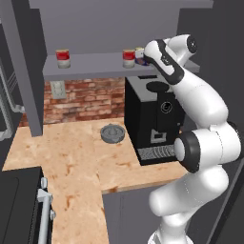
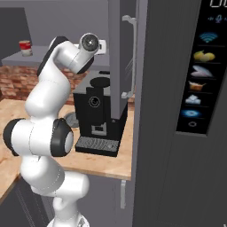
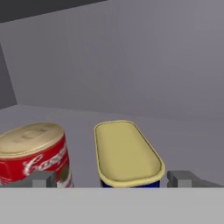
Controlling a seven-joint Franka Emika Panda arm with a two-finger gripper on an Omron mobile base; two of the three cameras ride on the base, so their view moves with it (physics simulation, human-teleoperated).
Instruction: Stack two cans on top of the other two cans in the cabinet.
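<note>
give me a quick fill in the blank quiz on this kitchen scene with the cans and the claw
1. The claw stands ____ around the dark-blue can.
2. The cans stand on the shelf of the grey ____.
3. Below the shelf, the black coffee machine stands on the ____.
4. The red can far to the left of the arm in the left base view stands ____, with nothing stacked on it.

Missing words: open; cabinet; counter; alone
</note>
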